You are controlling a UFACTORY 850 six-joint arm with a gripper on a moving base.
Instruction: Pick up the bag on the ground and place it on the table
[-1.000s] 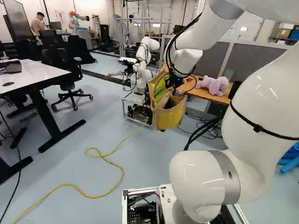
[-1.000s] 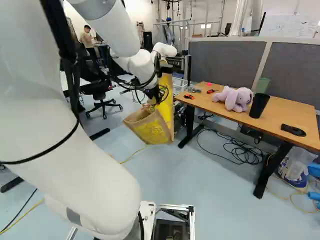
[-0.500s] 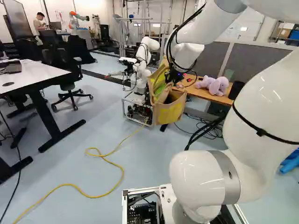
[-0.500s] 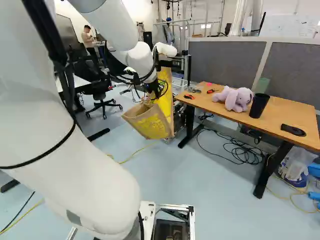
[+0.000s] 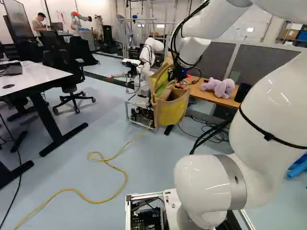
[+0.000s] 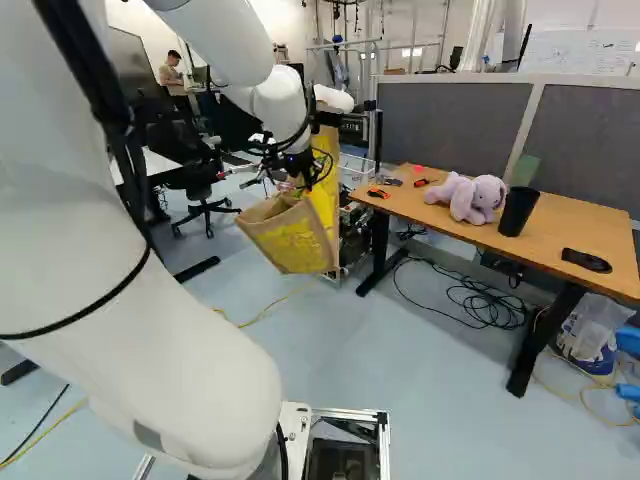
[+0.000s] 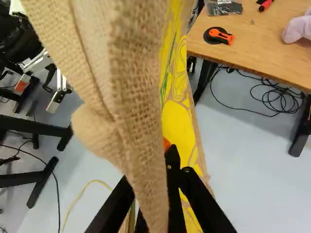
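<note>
Raised slightly since the earlier frame, the black two-fingered gripper (image 7: 153, 170) is clamped on the tan burlap bag with yellow panels (image 6: 295, 238), hanging in the air beside the brown wooden table (image 6: 550, 238). Carried too low, it could catch the edge; swung too far, topple the black cylindrical cup (image 6: 517, 212)
</note>
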